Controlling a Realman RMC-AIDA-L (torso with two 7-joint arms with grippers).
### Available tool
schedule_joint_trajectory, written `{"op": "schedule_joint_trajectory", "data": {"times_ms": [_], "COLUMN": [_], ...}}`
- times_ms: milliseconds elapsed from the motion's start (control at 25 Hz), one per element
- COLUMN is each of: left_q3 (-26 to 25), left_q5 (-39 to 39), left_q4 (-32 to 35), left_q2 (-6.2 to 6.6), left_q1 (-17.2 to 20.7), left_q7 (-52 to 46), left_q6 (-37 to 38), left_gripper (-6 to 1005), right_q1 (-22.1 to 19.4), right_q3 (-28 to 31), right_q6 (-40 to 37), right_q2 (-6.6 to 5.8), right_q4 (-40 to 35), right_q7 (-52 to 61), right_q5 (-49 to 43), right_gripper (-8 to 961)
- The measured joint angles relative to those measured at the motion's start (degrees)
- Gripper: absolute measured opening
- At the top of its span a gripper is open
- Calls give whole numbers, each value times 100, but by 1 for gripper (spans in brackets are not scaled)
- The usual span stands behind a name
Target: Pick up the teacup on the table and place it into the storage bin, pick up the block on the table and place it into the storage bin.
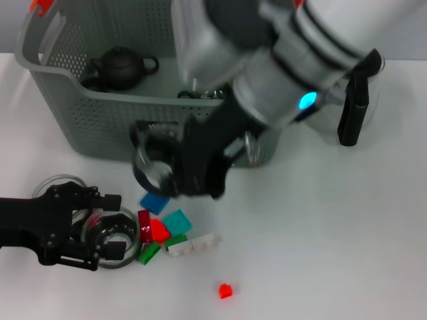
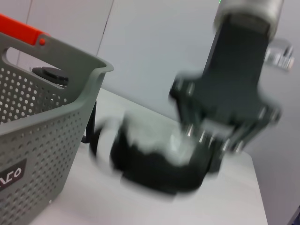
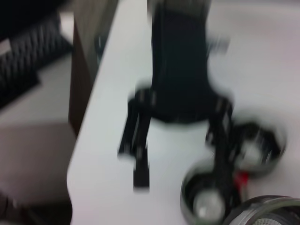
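While the left wrist view blurs it, head view shows right tool [image 1: 160, 175] gripping a teacup [image 1: 152, 175].

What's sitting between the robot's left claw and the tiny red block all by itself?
In the head view, a heap of colored blocks lies between the left gripper and the lone red block, then bare white table.
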Motion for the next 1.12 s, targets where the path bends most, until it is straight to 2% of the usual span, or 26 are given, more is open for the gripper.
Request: {"op": "schedule_joint_trajectory", "data": {"times_ms": [160,200,240,280,400,600,720,760,880,1000,1120], "left_q3": [0,-1,0,0,-1,33,44,50,60,61,62], "left_q5": [0,0,0,2,19,27,37,40,45,45,45], "left_q4": [-3,-3,-6,-8,-12,-13,-10,-7,5,21,30], "left_q2": [29,32,34,39,48,50,56,57,57,57,55], "left_q1": [0,-1,-8,-17,-46,-77,-110,-119,-135,-142,-141], "left_q7": [14,19,23,25,26,29,29,29,30,67,99], "left_q6": [17,18,19,18,19,23,26,27,27,27,19], "left_gripper": [947,947,947,947,947,948,948,948,948,948,948], "right_q1": [82,95,120,120,145,332,589,767,929,1137,1229], "right_q3": [1257,1472,1974,1974,2446,2582,2593,2570,2551,2536,2501], "right_q6": [-403,-403,-240,-240,288,1153,1518,1808,2097,2564,2898], "right_q2": [-38,-55,-113,-113,-218,-389,-469,-474,-447,-360,-273], "right_q4": [-434,-506,-608,-608,-479,266,927,1417,1869,2503,2822], "right_q7": [-2,-3,2,2,16,247,400,423,430,397,401], "right_q5": [336,376,386,386,238,-289,-734,-1069,-1356,-1725,-1979], "right_gripper": [57,57,57,56,56,57,58,58,59,60,61]}}
